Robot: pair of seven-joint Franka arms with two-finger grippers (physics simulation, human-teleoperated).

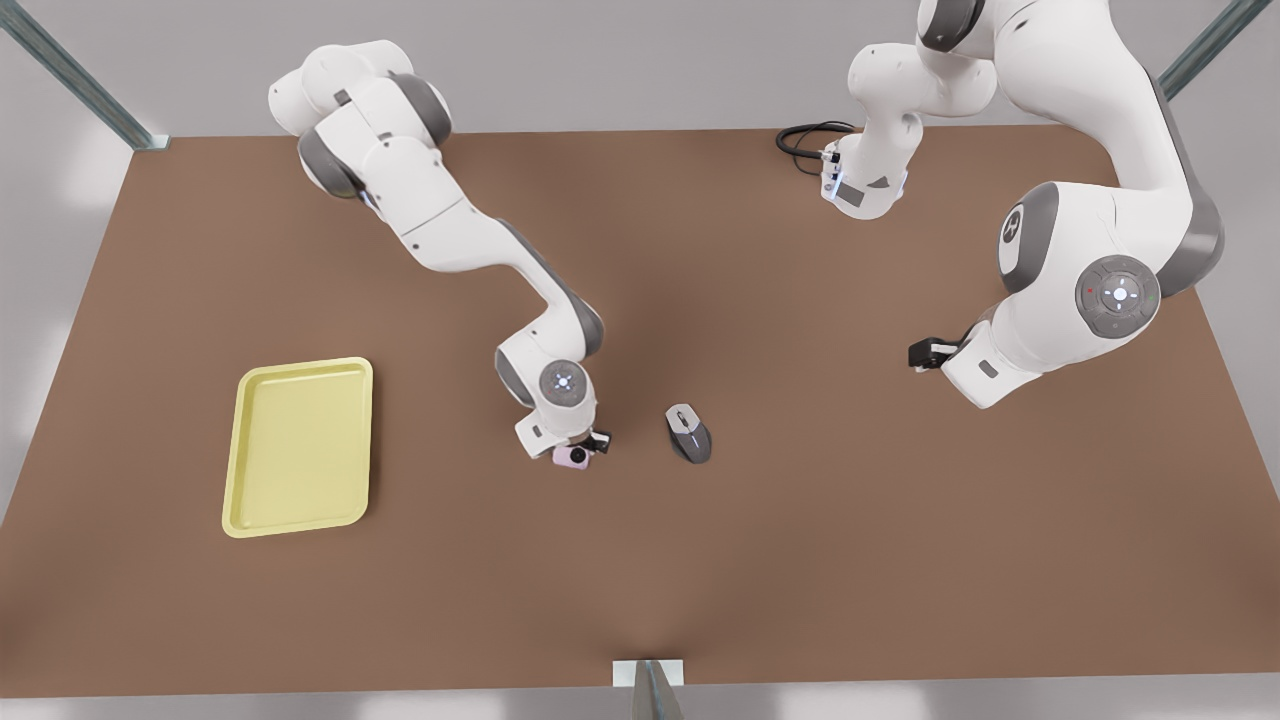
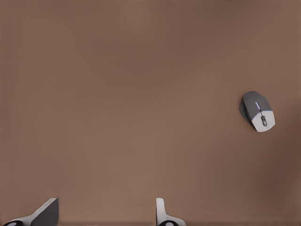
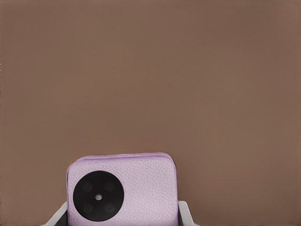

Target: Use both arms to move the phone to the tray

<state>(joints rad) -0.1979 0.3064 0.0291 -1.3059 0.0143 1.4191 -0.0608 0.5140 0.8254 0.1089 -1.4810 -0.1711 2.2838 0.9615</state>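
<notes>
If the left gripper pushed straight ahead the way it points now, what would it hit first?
Most likely bare table. The left gripper hangs open, facing the tabletop; the mouse lies well off its line. The right gripper sits at the phone.

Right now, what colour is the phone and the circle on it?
The phone is pale lilac-pink, with a black round camera circle; it shows best in the right wrist view.
</notes>
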